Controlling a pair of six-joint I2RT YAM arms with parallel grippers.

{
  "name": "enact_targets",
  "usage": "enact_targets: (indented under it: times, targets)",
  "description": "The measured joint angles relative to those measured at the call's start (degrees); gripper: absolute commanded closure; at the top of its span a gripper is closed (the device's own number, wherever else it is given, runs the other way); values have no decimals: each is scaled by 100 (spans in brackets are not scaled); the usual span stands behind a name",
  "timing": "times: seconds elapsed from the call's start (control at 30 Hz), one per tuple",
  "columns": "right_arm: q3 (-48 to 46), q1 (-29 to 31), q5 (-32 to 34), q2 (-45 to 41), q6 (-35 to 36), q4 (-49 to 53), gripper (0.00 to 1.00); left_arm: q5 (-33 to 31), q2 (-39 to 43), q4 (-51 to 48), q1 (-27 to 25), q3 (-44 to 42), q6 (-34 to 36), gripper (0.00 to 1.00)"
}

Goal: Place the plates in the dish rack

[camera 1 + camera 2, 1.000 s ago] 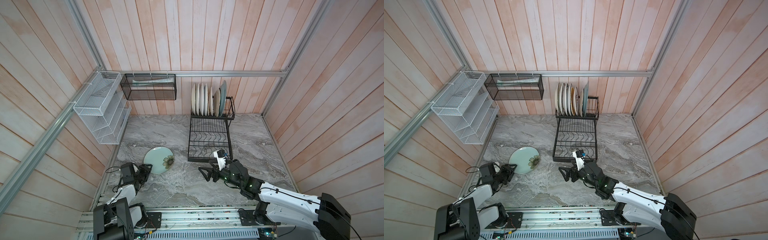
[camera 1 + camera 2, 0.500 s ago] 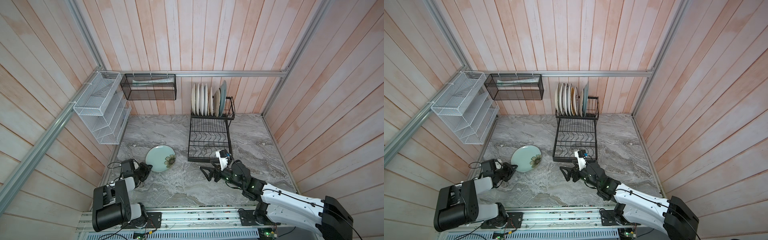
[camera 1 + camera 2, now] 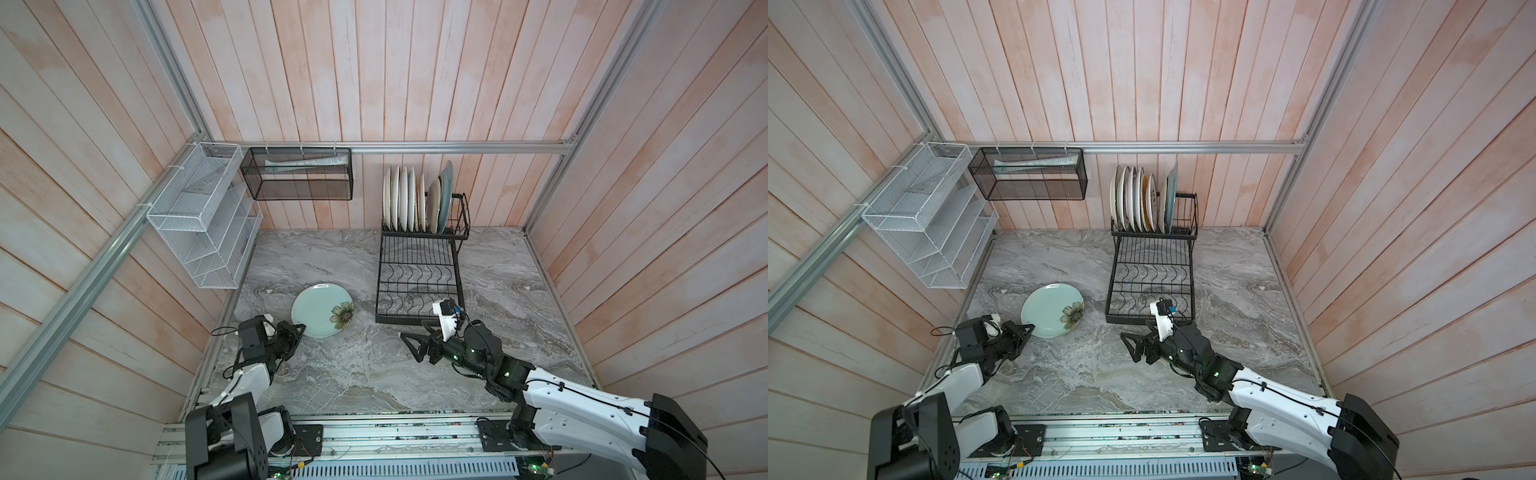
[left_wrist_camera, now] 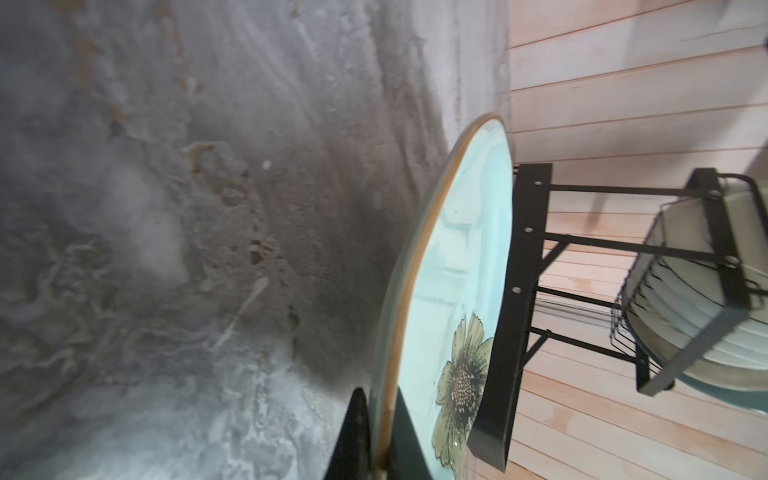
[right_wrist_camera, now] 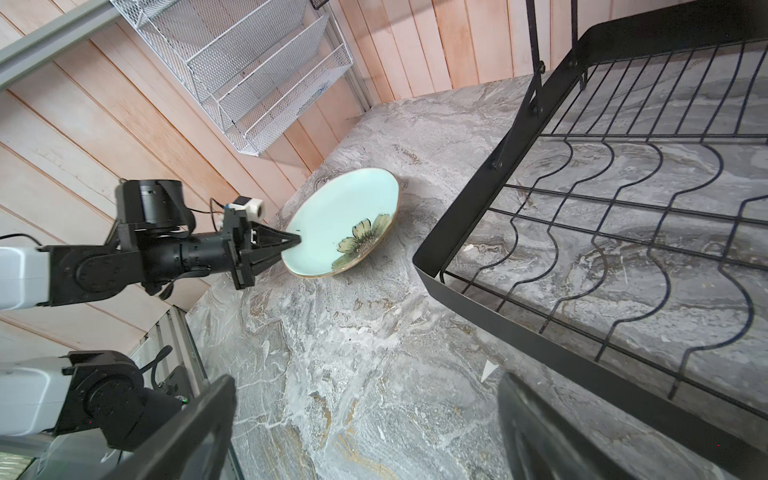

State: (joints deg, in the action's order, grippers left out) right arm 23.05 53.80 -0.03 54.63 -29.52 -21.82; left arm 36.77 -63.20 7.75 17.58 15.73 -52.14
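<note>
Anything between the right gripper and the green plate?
Nothing stands there. Only bare marble counter separates the right gripper from the green plate, as both top views and the right wrist view show.

I work in a robot test cell dressed up as a kitchen corner, not a real home. Pale wooden planks (image 3: pixel 374 83) wall me in on three sides, held by a bare aluminium frame (image 3: pixel 415 147). The marble-look table (image 3: pixel 353 374) carries a dish rack (image 3: pixel 407 321) with plates (image 3: pixel 401 199). A white mesh organiser (image 3: pixel 199 232) and a black mesh basket (image 3: pixel 299 178) hang from the frame. My left arm (image 3: pixel 249 376) and right arm (image 3: pixel 582 409) stand on a slotted metal rail (image 3: pixel 395 432).
</note>
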Motion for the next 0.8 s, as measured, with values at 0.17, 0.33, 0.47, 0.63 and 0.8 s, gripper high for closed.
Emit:
enact_targets:
  times: [0.17, 0.33, 0.47, 0.63, 0.8]
  targets:
    - [4, 0, 151, 2, 269, -24, 2, 83, 837, -468, 0, 227, -90, 100]
    - [66, 7, 208, 109, 909, -219, 2, 345, 1082, -1097, 0, 704, -83, 100]
    - [133, 79, 179, 291, 1648, -511, 2, 369, 1191, -1832, -37, 1176, 118, 100]
    - [247, 345, 142, 586, 2778, -780, 2, 140, 1294, -2717, -306, 1764, 407, 100]
    - [529, 566, 168, 949, 3825, -824, 2, -487, 1298, -3519, -960, 2347, 527, 100]
